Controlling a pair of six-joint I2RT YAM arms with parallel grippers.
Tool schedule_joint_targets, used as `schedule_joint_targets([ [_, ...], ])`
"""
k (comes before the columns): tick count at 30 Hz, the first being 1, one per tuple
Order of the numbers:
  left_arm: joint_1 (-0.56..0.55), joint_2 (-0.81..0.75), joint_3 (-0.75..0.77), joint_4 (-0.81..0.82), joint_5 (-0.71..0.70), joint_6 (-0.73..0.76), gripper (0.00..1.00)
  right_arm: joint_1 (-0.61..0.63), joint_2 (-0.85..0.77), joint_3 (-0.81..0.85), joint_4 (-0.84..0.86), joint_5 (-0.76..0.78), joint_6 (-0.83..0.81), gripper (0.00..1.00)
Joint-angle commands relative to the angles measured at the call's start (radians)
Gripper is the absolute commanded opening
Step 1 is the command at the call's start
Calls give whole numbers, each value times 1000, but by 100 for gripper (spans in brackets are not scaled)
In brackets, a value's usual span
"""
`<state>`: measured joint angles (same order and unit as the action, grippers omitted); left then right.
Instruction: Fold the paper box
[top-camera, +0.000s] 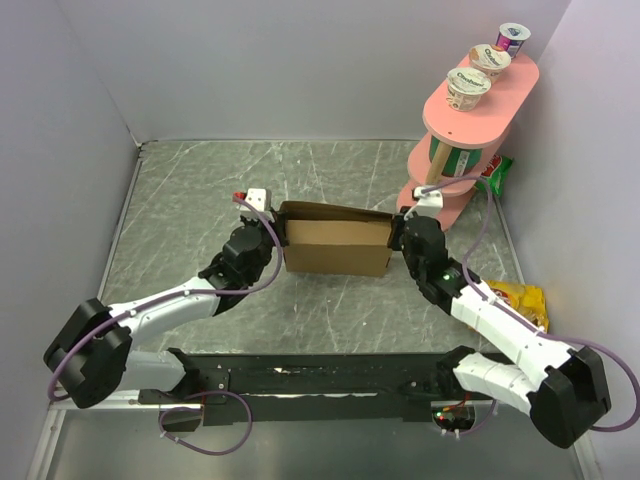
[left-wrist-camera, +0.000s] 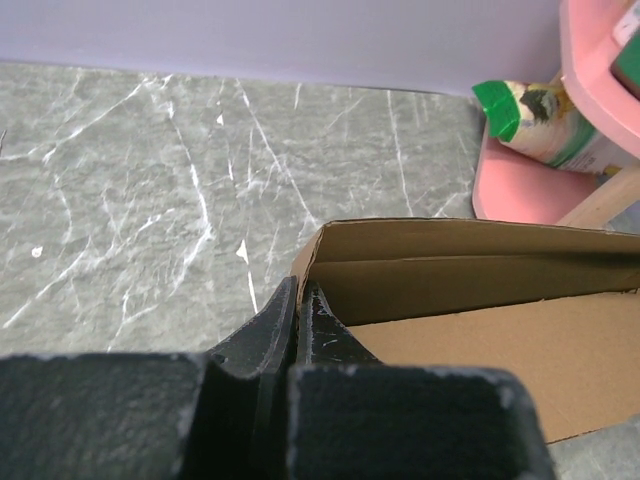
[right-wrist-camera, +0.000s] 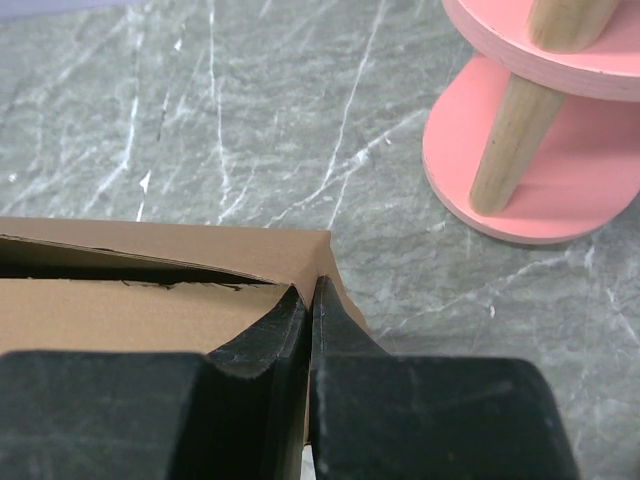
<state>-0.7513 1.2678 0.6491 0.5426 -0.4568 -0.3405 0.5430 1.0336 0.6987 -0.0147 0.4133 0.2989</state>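
Box: the box (top-camera: 335, 250) sits mid-table, long side across the overhead view, between the 2 grippers.
Box edges: the near wall is light brown and straight. The far panel shows as a darker strip behind it. In the left wrist view a flap covers most of the box's top, with the far wall visible behind it.
Left gripper: the left gripper (top-camera: 274, 238) is at the box's left end. Its fingers (left-wrist-camera: 283, 310) are pressed together over the end wall's top edge, 1 outside and 1 inside, pinching the cardboard.
Right gripper: the right gripper (top-camera: 398, 240) is at the box's right end. In its wrist view the gripper (right-wrist-camera: 310, 300) is closed, with a thin line of brown in the slit between the fingers, so it is pinching the end wall of the box (right-wrist-camera: 150, 280) just beside the far right corner.
Table: bare grey marble (top-camera: 200, 190) runs left of and behind the box to the walls (top-camera: 300, 70).
Right side: a pink shelf (top-camera: 440, 120) carrying 3 cups (top-camera: 468, 88) stands near the box's far right corner. Its base is close to the right gripper but apart from it.
Far right: a green-topped packet (top-camera: 497, 172) lies at the shelf base, and a yellow bag (top-camera: 522, 300) lies beside the right arm.
Near edge: a black rail (top-camera: 300, 375) spans the gap between the arm bases, well apart from the box.
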Motion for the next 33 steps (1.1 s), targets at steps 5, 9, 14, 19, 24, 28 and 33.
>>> schedule_joint_targets([
  [5,-43,65,-146,-78,153,70,1,35,-9,-142,-134,10,32,0],
  [9,-43,70,-181,-47,184,103,1,46,2,-137,-163,33,69,0],
  [14,-43,85,-218,-15,201,103,1,87,37,-128,-202,82,144,0],
  [19,-43,105,-253,52,211,71,1,129,48,-160,-205,151,253,0],
  [24,-43,172,-215,48,178,34,1,141,54,-192,-143,142,250,0],
  [28,-52,225,-129,-39,167,-104,1,163,85,-174,-163,177,263,0],
  [33,-85,251,-77,-104,156,-224,1,170,114,-146,-169,177,261,0],
])
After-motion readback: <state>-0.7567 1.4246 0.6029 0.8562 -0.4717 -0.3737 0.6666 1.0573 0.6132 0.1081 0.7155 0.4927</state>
